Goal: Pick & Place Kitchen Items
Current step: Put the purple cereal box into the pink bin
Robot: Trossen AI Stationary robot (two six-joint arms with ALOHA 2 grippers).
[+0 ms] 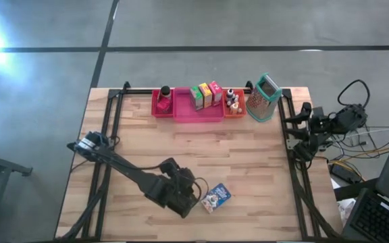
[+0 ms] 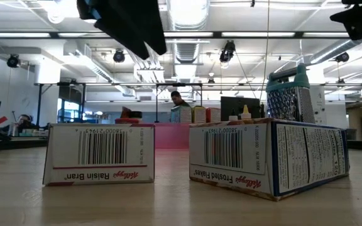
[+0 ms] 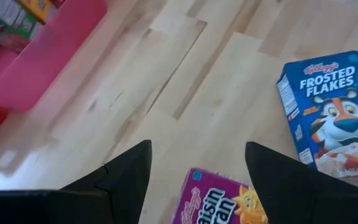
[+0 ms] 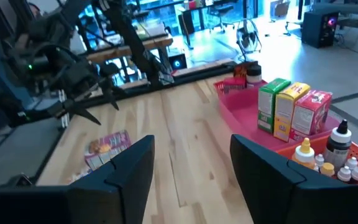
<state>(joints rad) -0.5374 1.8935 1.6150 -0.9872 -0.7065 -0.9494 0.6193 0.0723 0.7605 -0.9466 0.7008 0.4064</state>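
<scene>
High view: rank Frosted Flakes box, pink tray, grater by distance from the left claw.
1. Frosted Flakes box, just right of the left claw, near the front edge.
2. Pink tray, at the back, middle.
3. Grater, back right corner.

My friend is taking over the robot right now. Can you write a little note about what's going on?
Left gripper: open, hanging over the purple Raisin Bran box, not gripping it.
Right gripper: open, holding nothing, over the table's right edge.
Frosted Flakes box lies on the table near the front, beside the Raisin Bran.
Done: green, yellow and red boxes sit in the pink tray; small bottles in the orange bin.
Left: the two cereal boxes.
</scene>
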